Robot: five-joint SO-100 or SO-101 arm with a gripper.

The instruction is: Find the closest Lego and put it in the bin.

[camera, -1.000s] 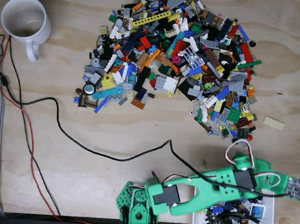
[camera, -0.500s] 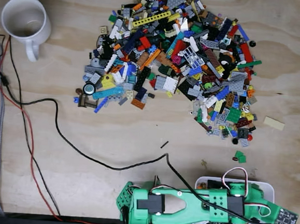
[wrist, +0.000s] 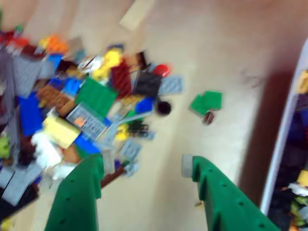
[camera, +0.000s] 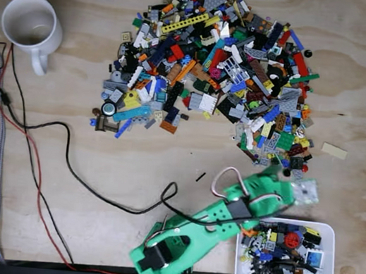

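In the fixed view my green gripper hovers over the table just above the white bin, at the lower right fringe of the big Lego pile. In the wrist view the gripper is open, and nothing sits between its two green fingers. A small green Lego lies alone on the wood ahead of the fingers, a tiny brown piece touching it. The pile's edge spreads to the left, and the bin's wall runs down the right side.
The bin holds several mixed bricks. A white mug stands at the top left. Black and red cables cross the left half of the table. A tan plate lies alone at right, and a thin black piece lies below the pile.
The arm has moved away from over the bin and swung left to the pile's lower right edge. It now covers the loose green Lego in the fixed view.
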